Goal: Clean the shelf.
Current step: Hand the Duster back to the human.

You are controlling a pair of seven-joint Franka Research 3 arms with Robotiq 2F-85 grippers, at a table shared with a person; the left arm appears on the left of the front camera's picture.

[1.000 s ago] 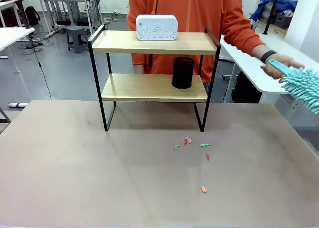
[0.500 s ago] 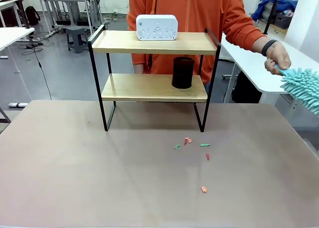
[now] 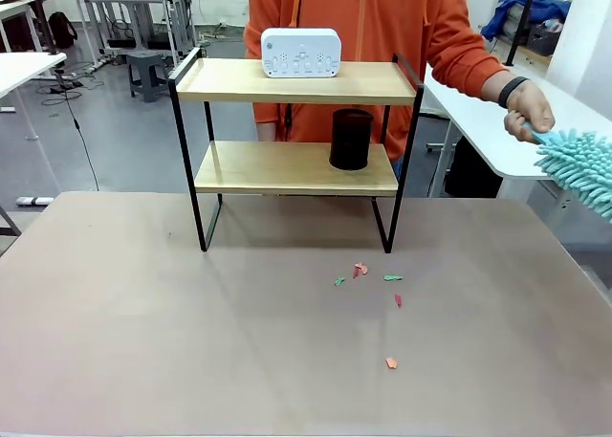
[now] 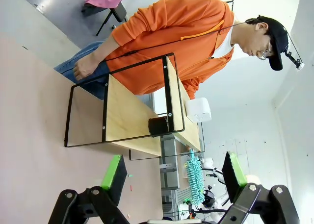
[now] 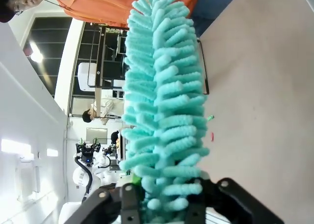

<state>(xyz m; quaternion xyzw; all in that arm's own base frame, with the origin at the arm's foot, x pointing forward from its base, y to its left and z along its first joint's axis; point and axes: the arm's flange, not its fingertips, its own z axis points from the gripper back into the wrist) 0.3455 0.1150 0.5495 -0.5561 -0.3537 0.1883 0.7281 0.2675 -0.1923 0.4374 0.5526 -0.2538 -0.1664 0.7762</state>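
1. The shelf [image 3: 296,141], a small two-tier rack of two light wooden boards in a thin black metal frame on four legs, stands near the far edge of the beige tabletop [image 3: 191,341], roughly in the middle of its width.
2. On its top board sits a white rounded box with buttons [image 3: 300,53]; a black cylinder [image 3: 351,140] stands upright on the lower board, toward the right end.
3. In front of the rack the tabletop lies broad and bare on the left; to the right of centre a few small red and green scraps [image 3: 368,274] are scattered near the right front leg and on toward the near edge.
4. A person in an orange top [image 3: 363,35] stands just behind the rack; one hand [image 3: 529,112] reaches to the right edge of the front view and holds the handle of a fluffy turquoise duster [image 3: 580,169] over a white side table [image 3: 478,121].
5. The left wrist view shows the left gripper [image 4: 171,177] with its green-padded fingers spread wide and nothing between them, the rack well apart beyond, seen end-on.
6. The right wrist view shows the duster's turquoise fronds rising between the fingers of the right gripper [image 5: 167,197]; whether the fingers clamp it cannot be told.
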